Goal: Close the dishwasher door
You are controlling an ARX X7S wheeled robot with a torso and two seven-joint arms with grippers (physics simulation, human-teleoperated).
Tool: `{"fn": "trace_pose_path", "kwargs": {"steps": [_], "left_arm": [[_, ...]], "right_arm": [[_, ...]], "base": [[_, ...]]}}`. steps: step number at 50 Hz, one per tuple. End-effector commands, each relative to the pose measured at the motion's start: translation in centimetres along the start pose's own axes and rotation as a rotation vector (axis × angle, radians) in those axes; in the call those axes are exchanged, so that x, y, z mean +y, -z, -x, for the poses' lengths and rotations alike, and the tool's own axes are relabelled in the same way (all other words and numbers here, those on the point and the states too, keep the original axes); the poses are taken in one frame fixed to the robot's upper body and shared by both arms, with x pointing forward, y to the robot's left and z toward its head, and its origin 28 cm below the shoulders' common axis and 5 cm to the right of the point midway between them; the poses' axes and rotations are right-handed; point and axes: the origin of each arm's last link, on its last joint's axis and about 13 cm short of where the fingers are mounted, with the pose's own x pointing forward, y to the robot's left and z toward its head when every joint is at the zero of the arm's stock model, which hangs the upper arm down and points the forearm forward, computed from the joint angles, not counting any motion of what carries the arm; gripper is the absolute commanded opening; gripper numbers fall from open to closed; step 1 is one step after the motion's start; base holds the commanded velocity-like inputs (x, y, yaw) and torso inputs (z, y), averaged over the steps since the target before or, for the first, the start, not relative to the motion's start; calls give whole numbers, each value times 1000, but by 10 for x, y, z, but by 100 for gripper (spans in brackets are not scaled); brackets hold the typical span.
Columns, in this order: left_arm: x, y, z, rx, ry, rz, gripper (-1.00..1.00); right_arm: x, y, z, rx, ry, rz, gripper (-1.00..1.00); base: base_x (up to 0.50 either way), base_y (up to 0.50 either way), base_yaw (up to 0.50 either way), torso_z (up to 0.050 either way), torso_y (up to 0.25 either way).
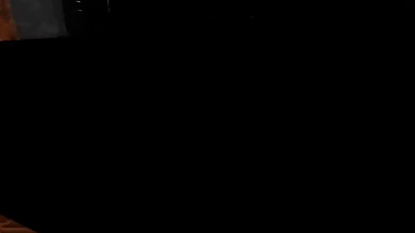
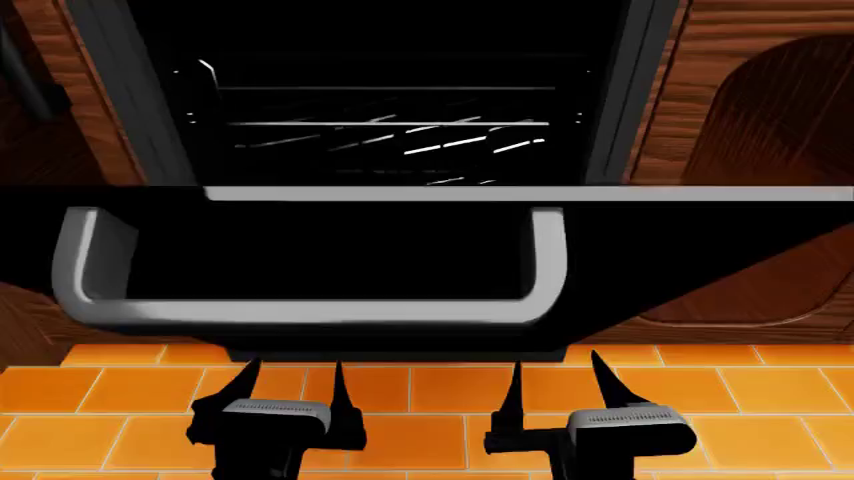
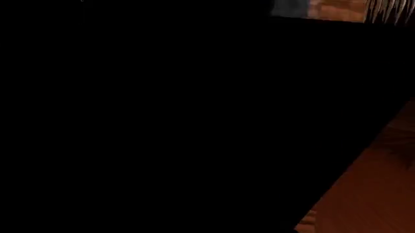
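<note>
Dishwasher door [image 2: 334,250] hangs partly open ahead of the robot, its silver-grey handle [image 2: 307,310] facing the head camera above the orange tile floor [image 2: 120,385]. Left gripper [image 2: 290,385] and right gripper [image 2: 557,382] sit just below the door's lower edge, both with jaws apart, neither visibly touching it

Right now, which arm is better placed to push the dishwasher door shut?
Neither clearly. Both open hands hang below the dishwasher door. The left hand sits nearer the middle of the handle; the right hand is under its end. Left, slightly.
</note>
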Motion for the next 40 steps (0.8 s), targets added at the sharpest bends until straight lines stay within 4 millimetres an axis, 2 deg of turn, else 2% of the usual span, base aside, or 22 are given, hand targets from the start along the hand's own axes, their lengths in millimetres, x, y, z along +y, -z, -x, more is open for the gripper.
{"fn": "trace_pose_path", "kwargs": {"steps": [1, 3, 17, 28, 40], "left_arm": [[0, 0, 0, 1, 5, 4, 100], [0, 0, 0, 0, 4, 5, 100], [1, -2, 1, -21, -21, 19, 100], [4, -9, 1, -54, 9, 7, 100], [22, -26, -36, -139, -29, -24, 100]], "right_arm": [[0, 0, 0, -4, 5, 0, 100], [0, 0, 0, -5, 8, 0, 100], [0, -3, 0, -30, 18, 7, 100], [4, -20, -12, -72, 2, 9, 100], [6, -39, -41, -110, -6, 9, 100]], "base": [[500, 0, 0, 0, 0], [500, 0, 0, 0, 0], [0, 0, 0, 0, 0], [0, 0, 0, 0, 0], [0, 0, 0, 0, 0]]}}
